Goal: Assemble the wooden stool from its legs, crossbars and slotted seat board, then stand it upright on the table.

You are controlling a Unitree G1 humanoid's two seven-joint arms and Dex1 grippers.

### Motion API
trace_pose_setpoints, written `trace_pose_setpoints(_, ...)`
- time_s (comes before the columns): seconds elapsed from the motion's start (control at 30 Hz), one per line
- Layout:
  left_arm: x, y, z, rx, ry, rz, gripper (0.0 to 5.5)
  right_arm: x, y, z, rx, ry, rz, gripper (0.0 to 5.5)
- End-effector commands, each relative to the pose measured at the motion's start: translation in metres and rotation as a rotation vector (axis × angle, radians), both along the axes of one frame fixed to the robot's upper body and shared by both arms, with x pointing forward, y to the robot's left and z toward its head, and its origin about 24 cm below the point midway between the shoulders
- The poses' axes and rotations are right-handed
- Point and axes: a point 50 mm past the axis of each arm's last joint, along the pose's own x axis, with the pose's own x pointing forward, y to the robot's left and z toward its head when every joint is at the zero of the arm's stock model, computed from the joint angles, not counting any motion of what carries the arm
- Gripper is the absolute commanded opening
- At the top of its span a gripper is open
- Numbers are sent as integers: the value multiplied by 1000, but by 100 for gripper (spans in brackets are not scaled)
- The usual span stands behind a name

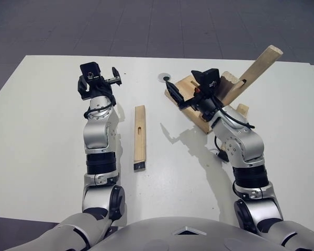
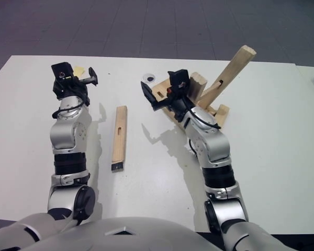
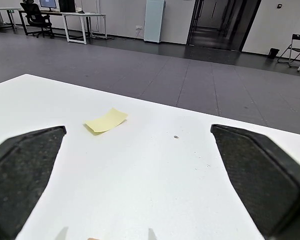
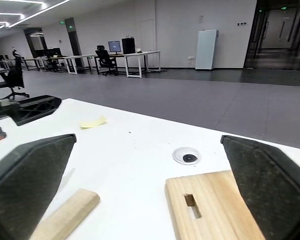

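A loose wooden bar with a slot and a dark end lies flat between my arms. At the back right the slotted seat board rests on the table, and a wooden leg rises from it at a slant. A short wooden piece pokes out beside the board. My right gripper hangs open well above the board, holding nothing; the board's slot shows below it. My left gripper is open over bare table at the back left.
The white table has wide free room at the left and front. A round cable grommet sits in it behind the board. A yellow paper note lies near the far edge beyond my left gripper.
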Motion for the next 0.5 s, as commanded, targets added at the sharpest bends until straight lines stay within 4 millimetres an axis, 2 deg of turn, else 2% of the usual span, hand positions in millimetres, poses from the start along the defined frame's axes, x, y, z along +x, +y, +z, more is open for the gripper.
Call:
trace_pose_setpoints(0.03,-2,0,4,12,-8,9,540,3,-6,-5,-38,65,-48,537)
trace_pose_setpoints(0.17,-1,-2,3,2,-8,8,540,22,19,-20,-149,143,26,537)
trace_pose_setpoints(0.3,0,-8,0,-7,-3,-5,540,41,19,-38,-247,249,27,537)
trace_pose_setpoints(0.5,0,-15,-5,-17,16,-19,540,55,15,-50,-299,359,36,537)
